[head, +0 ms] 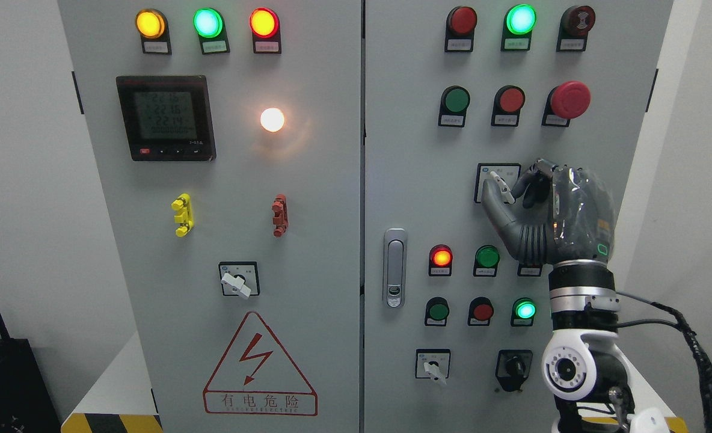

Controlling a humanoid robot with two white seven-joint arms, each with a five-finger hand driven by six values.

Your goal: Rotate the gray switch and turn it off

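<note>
On rt door panel, right hand (557, 210) pinching gray switch (500, 182) knob, thumb below

Only our right arm shows, rising from the lower right edge, with its white joint housing low down and a silver and black wrist ring above it. Black cables loop off the wrist's outer side. Our right hand (548, 210) stands upright above the wrist, its dark, glossy back turned toward us. The thumb reaches up and to the left of the palm, while the fingers (527, 180) curl leftward from the top of the hand toward the thumb tip, pinching there on the gray switch (500, 182), whose pale lever lies between them.
</note>
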